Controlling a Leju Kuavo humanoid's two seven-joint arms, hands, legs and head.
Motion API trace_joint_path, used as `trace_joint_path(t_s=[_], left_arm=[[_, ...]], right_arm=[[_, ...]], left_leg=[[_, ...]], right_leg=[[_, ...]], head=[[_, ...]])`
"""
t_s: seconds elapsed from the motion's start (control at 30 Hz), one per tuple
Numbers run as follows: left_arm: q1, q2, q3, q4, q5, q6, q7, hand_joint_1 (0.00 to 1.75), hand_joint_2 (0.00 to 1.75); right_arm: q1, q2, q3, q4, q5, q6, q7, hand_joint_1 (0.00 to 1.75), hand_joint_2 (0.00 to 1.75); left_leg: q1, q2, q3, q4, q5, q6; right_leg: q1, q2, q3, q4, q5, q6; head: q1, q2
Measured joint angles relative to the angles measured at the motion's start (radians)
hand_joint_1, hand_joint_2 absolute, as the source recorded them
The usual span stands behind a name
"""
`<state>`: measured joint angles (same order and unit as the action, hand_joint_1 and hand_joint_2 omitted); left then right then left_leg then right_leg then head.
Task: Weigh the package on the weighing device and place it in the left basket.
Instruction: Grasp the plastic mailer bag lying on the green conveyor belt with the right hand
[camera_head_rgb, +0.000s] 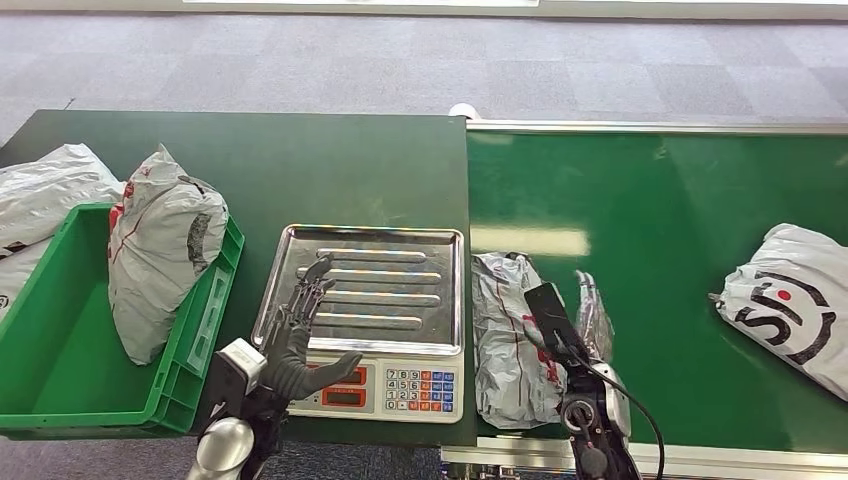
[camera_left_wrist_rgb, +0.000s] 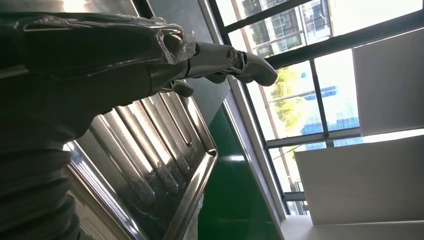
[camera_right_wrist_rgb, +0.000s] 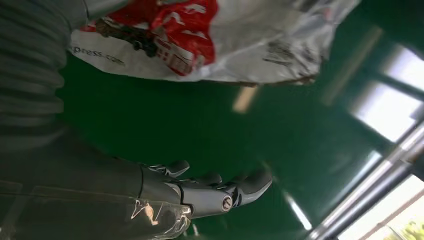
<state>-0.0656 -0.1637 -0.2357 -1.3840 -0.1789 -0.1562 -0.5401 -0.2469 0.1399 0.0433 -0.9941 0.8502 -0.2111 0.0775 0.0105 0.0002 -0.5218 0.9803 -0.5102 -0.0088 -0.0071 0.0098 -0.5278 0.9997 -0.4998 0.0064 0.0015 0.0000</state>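
Scale (camera_head_rgb: 375, 310): a digital weighing scale is sitting on the dark green table (camera_head_rgb: 300, 170), its ribbed steel pan (camera_head_rgb: 385, 275) lying bare and its keypad (camera_head_rgb: 420, 388) facing the robot.
Left hand (camera_head_rgb: 300, 335): it is hovering over the near left corner of the scale's pan, fingers spread apart and holding nothing; in the left wrist view the fingers are reaching out above the pan's ridges (camera_left_wrist_rgb: 150, 145).
Package (camera_head_rgb: 510, 335): a crumpled grey mailer bag with red print is lying on the green conveyor belt (camera_head_rgb: 680, 230), just right of the scale, off the pan.
Right hand (camera_head_rgb: 580, 315): it is sitting at the package's right side, on the far side from the scale, fingers extended; in the right wrist view the fingers (camera_right_wrist_rgb: 210, 192) are hanging loosely apart above the belt, with the package (camera_right_wrist_rgb: 215, 40) near but not gripped.
Basket (camera_head_rgb: 70, 350): a green plastic crate is standing left of the scale, with a grey bag (camera_head_rgb: 160, 255) leaning upright against its right wall.
Other bags: a white bag (camera_head_rgb: 45, 190) is lying beyond the basket, and a white bag with black markings (camera_head_rgb: 790, 300) is resting on the belt far right of the scale.
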Motion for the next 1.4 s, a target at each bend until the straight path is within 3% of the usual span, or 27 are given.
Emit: trace_joint_path(t_s=[0.3, 0.47, 0.6, 1.23, 1.4], left_arm=[[0.0, 0.0, -0.002, 0.0, 0.0, 0.003, 0.007, 0.0, 1.75], [0.007, 0.0, -0.001, 0.0, 0.0, 0.008, 0.011, 0.0, 1.75], [0.011, 0.001, -0.001, 0.0, 0.0, 0.009, 0.012, 0.0, 1.75], [0.018, 0.007, 0.0, 0.0, 0.001, 0.018, 0.013, 0.0, 1.75], [0.03, 0.012, 0.0, -0.004, 0.008, 0.025, 0.014, 0.0, 1.75]], right_arm=[[-0.062, -0.013, 0.011, 0.243, 0.107, 0.053, 0.105, 0.0, 1.75], [-0.106, -0.014, 0.016, 0.323, 0.116, 0.08, 0.106, 0.0, 1.75], [-0.134, -0.014, 0.016, 0.375, 0.108, 0.105, 0.075, 1.75, 1.75], [-0.172, -0.014, 0.016, 0.432, 0.067, 0.126, 0.011, 1.75, 1.75], [-0.156, -0.014, 0.012, 0.428, -0.003, 0.098, -0.077, 1.75, 1.75]], left_leg=[[0.0, 0.0, 0.0, 0.0, 0.0, 0.0], [0.0, 0.001, 0.003, 0.0, 0.0, 0.0], [0.0, 0.001, 0.006, 0.0, 0.0, 0.0], [0.0, 0.001, 0.011, 0.0, 0.001, 0.0], [0.0, 0.001, 0.01, 0.0, 0.001, 0.001]], right_leg=[[0.0, 0.0, 0.0, 0.0, 0.0, 0.0], [0.0, 0.0, 0.002, 0.0, 0.0, 0.0], [0.0, 0.001, 0.005, 0.0, 0.0, 0.0], [0.0, 0.001, 0.01, -0.001, 0.001, 0.0], [0.0, 0.001, 0.01, -0.001, 0.001, 0.0]], head=[[0.0, 0.0], [0.0, 0.0], [0.0, 0.0], [0.0, 0.0], [0.0, 0.0]])
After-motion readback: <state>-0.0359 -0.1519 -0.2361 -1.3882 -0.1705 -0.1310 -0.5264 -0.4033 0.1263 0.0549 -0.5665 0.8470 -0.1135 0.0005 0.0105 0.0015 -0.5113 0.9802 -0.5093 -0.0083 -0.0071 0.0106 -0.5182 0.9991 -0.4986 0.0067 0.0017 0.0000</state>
